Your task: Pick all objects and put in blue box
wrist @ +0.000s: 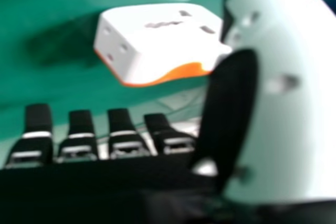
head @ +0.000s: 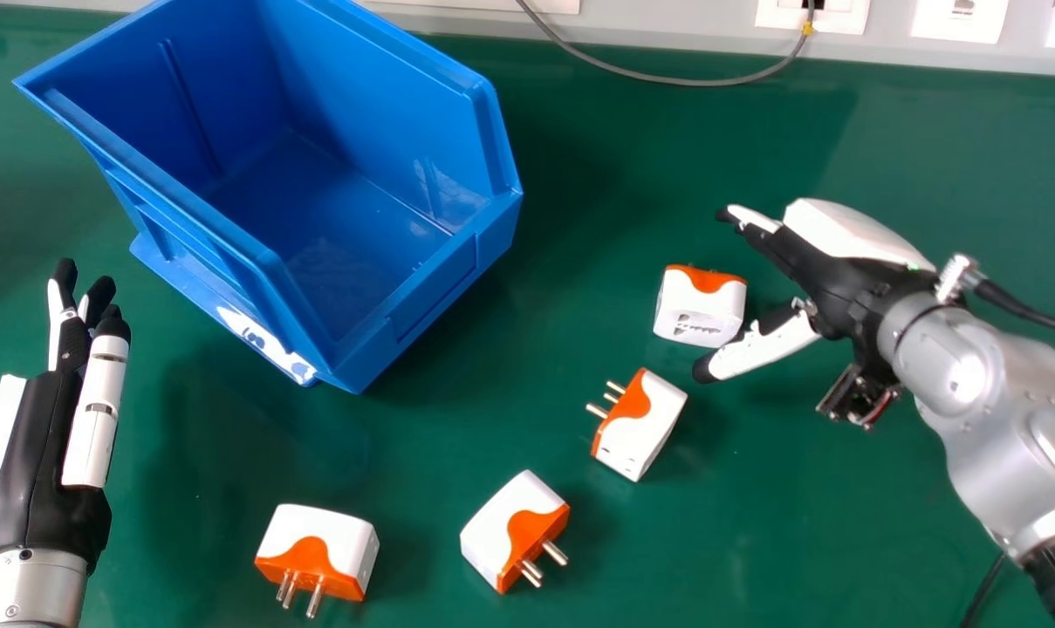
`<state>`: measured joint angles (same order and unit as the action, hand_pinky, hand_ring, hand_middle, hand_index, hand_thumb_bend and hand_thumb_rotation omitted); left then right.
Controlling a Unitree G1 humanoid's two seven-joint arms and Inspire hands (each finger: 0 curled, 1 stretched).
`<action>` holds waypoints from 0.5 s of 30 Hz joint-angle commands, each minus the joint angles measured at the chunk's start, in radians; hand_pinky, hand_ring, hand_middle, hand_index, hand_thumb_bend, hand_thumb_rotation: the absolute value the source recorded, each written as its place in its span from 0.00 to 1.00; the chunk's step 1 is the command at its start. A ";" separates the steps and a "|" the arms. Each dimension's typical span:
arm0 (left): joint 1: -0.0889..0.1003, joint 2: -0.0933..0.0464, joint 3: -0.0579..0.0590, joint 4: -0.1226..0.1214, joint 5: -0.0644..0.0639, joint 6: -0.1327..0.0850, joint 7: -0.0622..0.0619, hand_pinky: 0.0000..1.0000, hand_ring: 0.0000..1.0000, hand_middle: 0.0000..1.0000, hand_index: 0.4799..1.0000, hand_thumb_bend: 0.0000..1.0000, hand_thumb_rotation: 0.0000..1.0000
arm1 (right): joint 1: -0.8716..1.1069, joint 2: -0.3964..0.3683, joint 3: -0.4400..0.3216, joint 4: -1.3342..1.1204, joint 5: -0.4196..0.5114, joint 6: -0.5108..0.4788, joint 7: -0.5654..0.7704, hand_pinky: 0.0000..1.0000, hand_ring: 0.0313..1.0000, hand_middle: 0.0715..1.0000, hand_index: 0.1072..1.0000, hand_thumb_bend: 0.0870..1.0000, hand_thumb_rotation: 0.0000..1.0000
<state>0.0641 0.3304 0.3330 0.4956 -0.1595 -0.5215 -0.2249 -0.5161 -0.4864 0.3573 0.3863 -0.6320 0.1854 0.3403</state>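
Green table below us, folks, and a gray cable loops down near its far edge. Up at the left of the head view we have the blue box, standing with its open top toward us. Over on the right, the right robot hand is wide open, thumb and fingers extended, gripping nothing, and look, the far adapter sits right by it, between thumb and fingers! In the right hand view we see that adapter close by the thumb; whether they touch, we can't tell. Next comes the tilted adapter, prongs aimed toward the box side, then the middle adapter and the near adapter, both prongs toward our edge. All four, white and orange, lie outside the box. And at far left, the left robot hand rests open, fingers straight, holding nothing.
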 commanded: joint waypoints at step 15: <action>0.025 -0.004 0.010 -0.056 -0.009 0.013 0.007 1.00 1.00 1.00 1.00 0.18 0.98 | -0.145 0.021 0.113 0.148 -0.089 -0.029 -0.014 0.85 0.92 0.92 0.92 0.59 0.29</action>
<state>0.0802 0.3257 0.3371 0.4637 -0.1610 -0.5054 -0.2234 -0.6246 -0.4646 0.4698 0.5369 -0.7090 0.1628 0.3393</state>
